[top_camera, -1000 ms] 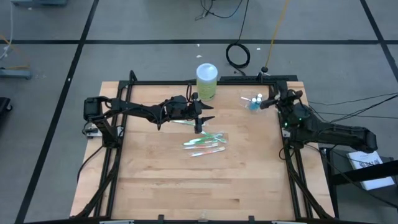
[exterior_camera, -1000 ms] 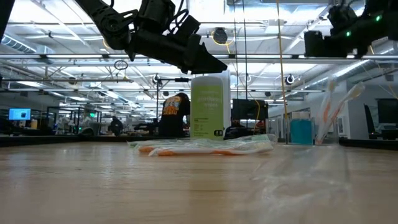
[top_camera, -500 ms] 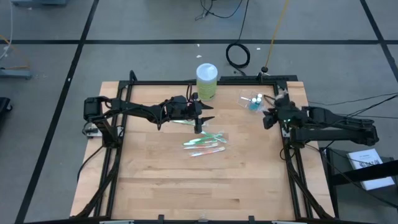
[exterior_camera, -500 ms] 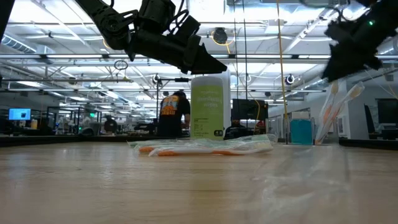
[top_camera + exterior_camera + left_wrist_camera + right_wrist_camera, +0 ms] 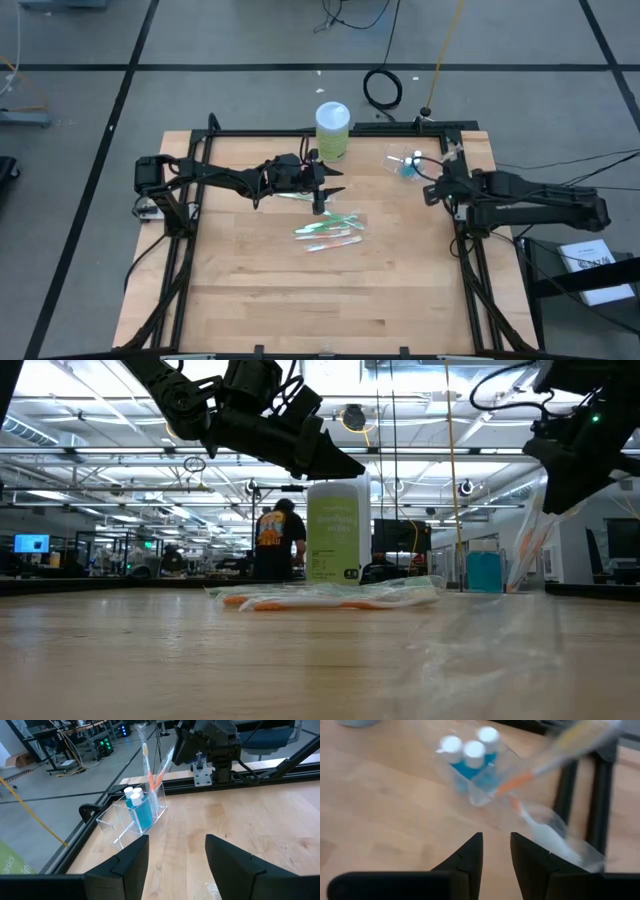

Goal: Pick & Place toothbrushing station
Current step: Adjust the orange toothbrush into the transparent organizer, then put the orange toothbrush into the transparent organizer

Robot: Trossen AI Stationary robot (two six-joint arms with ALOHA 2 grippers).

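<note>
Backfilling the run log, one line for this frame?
left gripper: open, above brushes | right gripper: empty, beside holder | holder: tubes, two brushes

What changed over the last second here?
The right gripper moved lower beside the clear holder, its fingers narrowing with nothing between them. Left gripper, loose toothbrushes, green cylinder and teal tubes stayed put.

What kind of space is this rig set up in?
Probably a large open lab or industrial workshop: the low view shows exposed ceiling trusses with strip lights, rows of workbenches with monitors and a person standing behind the wooden table.
</note>
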